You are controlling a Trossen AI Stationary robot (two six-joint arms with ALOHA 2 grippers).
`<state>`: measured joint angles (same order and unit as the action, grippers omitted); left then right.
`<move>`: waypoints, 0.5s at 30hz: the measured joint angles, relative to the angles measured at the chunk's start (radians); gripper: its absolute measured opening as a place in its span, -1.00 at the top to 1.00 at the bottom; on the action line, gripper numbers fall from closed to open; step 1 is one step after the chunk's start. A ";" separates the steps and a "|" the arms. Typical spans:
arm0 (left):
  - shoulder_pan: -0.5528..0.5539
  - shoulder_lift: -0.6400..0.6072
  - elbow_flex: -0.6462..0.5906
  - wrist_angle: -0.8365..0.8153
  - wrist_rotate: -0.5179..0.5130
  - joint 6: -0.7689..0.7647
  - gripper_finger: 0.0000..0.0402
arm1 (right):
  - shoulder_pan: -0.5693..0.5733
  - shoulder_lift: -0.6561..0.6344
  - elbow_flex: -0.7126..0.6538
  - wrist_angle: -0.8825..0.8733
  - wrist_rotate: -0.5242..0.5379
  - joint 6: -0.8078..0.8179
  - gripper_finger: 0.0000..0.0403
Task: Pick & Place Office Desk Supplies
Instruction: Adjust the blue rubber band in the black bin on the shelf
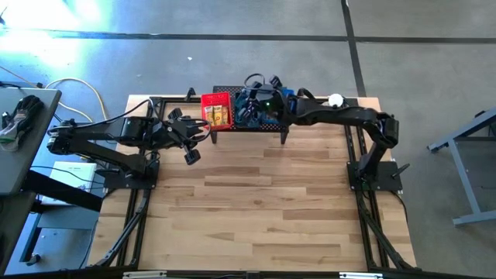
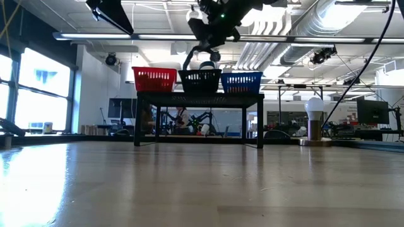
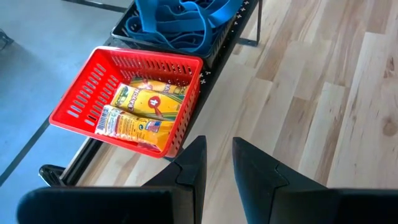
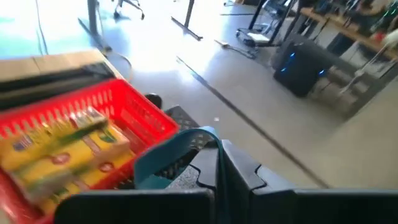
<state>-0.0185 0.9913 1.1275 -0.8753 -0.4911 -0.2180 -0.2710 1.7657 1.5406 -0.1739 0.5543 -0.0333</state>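
A black stand [image 2: 199, 98] at the table's far edge carries a red basket [image 1: 217, 111], a black basket [image 2: 201, 81] and a blue basket [image 2: 241, 81]. Yellow crayon boxes [image 3: 146, 112] lie in the red one. Teal bands [image 3: 180, 25] are piled in the black one. My right gripper [image 4: 217, 144] hangs over the black basket [image 1: 263, 108], shut, with a teal band [image 4: 171, 158] at its tips. My left gripper [image 3: 219, 155] waits above the table, near side of the red basket [image 3: 134, 99], fingers a little apart with nothing between them. My right gripper pinches the teal band by one end of its loop [image 4: 205, 134] at the fingertips. The fingers slant down from the table's right side. The loop droops slack toward the black basket; where its lower part ends is hidden.
A brown post with a white ball [image 1: 335, 100] stands at the far right of the table. The wide wooden tabletop [image 1: 263, 209] stretches in front of the stand. Black frame rails [image 1: 364, 225] run along the table's left and right sides.
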 joint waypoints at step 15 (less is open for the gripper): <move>-0.021 0.000 -0.002 -0.041 0.005 -0.037 0.64 | -0.002 -0.050 0.000 0.001 -0.010 0.316 0.99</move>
<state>-0.0396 0.9913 1.1252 -0.9161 -0.4863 -0.2550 -0.2733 1.7157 1.5406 -0.1725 0.5447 0.2827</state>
